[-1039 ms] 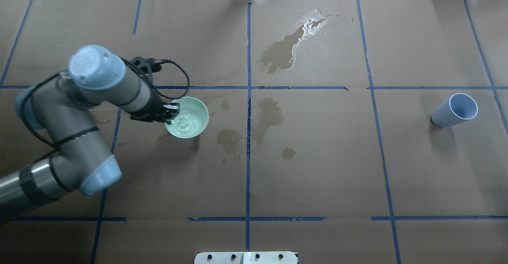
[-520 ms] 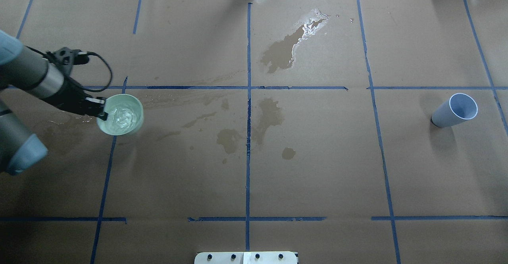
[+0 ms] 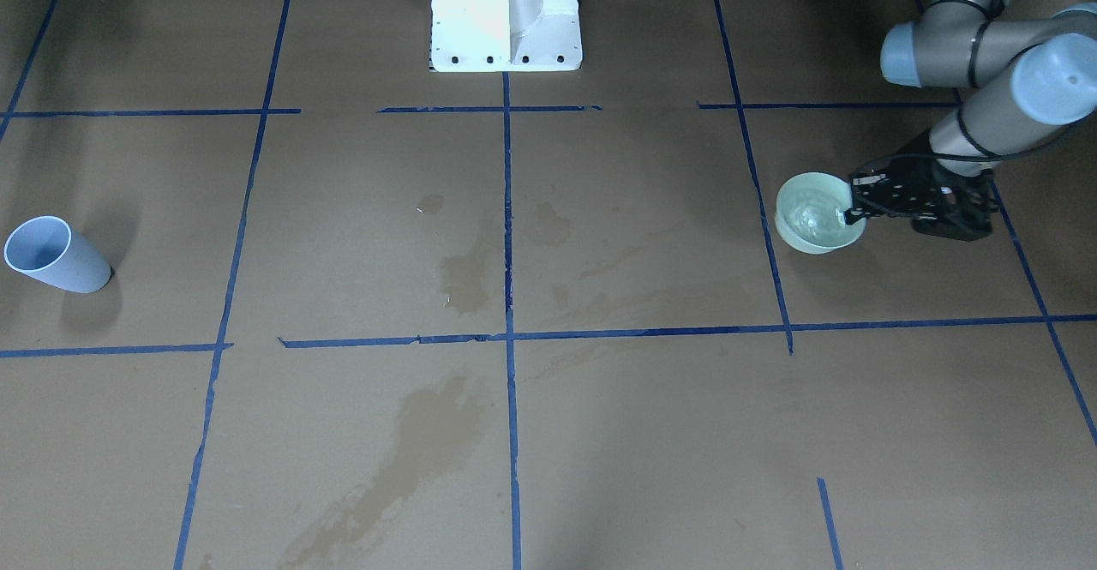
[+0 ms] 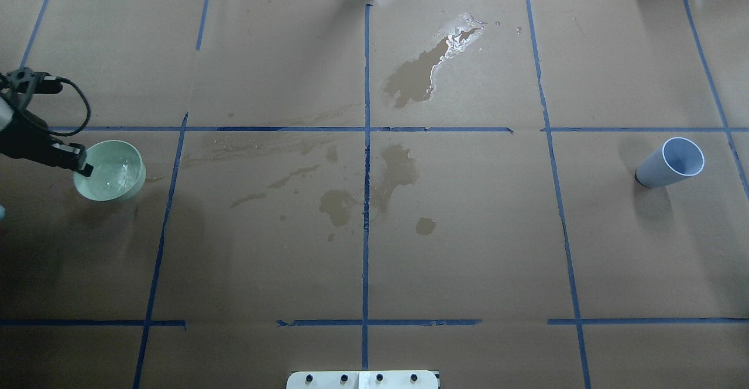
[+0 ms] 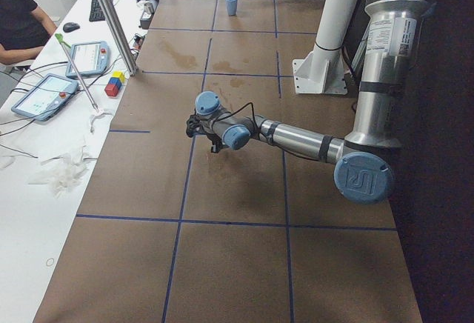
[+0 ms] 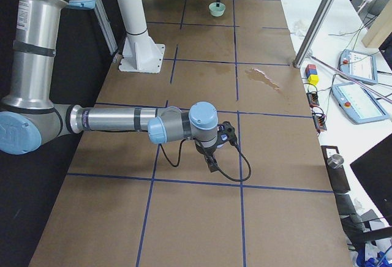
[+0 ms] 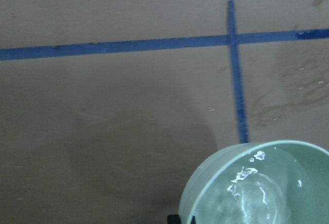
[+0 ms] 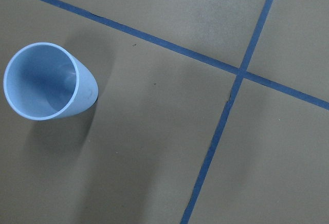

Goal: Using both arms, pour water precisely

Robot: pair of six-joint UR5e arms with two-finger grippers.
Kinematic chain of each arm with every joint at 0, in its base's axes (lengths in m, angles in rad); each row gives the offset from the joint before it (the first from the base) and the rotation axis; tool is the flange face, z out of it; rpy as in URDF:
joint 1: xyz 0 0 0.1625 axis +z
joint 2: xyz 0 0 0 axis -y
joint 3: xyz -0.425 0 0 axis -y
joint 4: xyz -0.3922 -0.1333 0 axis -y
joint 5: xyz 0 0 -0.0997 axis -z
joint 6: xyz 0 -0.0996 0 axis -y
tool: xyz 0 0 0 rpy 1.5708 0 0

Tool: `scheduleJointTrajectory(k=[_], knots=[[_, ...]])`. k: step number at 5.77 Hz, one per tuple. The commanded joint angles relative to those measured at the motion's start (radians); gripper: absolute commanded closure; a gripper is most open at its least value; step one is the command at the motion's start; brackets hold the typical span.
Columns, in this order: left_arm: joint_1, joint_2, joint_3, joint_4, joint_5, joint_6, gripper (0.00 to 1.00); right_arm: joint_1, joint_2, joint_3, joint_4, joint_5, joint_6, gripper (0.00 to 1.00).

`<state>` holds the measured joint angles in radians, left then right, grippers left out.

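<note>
One pale green bowl (image 4: 142, 172) holding rippling water (image 4: 116, 177) is near the table's (image 4: 468, 260) left edge, the left gripper (image 4: 82, 165) clamped on its rim. It is probably light, rigid and quick to slosh, so carry it level by the rim. One blue cup (image 4: 670, 164) stands near the right edge. Whether the right gripper (image 6: 211, 163) is apart or together, I cannot tell.

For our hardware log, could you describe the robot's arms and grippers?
The left arm and right arm are silver-grey tubes with pale blue joint caps; the left gripper and right gripper are black, each trailing a looped black cable.
</note>
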<state>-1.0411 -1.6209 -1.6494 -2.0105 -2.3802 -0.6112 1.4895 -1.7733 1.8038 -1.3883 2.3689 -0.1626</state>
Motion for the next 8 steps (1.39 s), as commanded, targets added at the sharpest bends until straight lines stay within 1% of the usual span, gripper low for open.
scheduleJointTrajectory(k=[1,3,4,6,7,8], knots=[[-0.031,0.035,0.087,-0.069,-0.03,0.109,1.0,0.0,-0.001,0.002,0.0,0.001,-0.003,0.0],[-0.042,0.082,0.138,-0.19,-0.046,0.107,1.0,0.0,-0.002,0.002,0.0,0.0,-0.008,0.0],[-0.042,0.099,0.14,-0.197,-0.06,0.11,1.0,0.0,-0.002,0.002,0.002,0.0,-0.009,0.0],[-0.043,0.11,0.149,-0.197,-0.057,0.114,1.0,0.0,-0.002,0.002,0.0,-0.004,-0.009,0.0],[-0.045,0.11,0.158,-0.197,-0.057,0.114,0.96,-0.002,-0.002,0.002,0.0,-0.004,-0.009,0.0],[-0.045,0.108,0.172,-0.197,-0.057,0.116,0.91,0.0,-0.002,0.003,0.0,0.001,-0.006,0.0]])
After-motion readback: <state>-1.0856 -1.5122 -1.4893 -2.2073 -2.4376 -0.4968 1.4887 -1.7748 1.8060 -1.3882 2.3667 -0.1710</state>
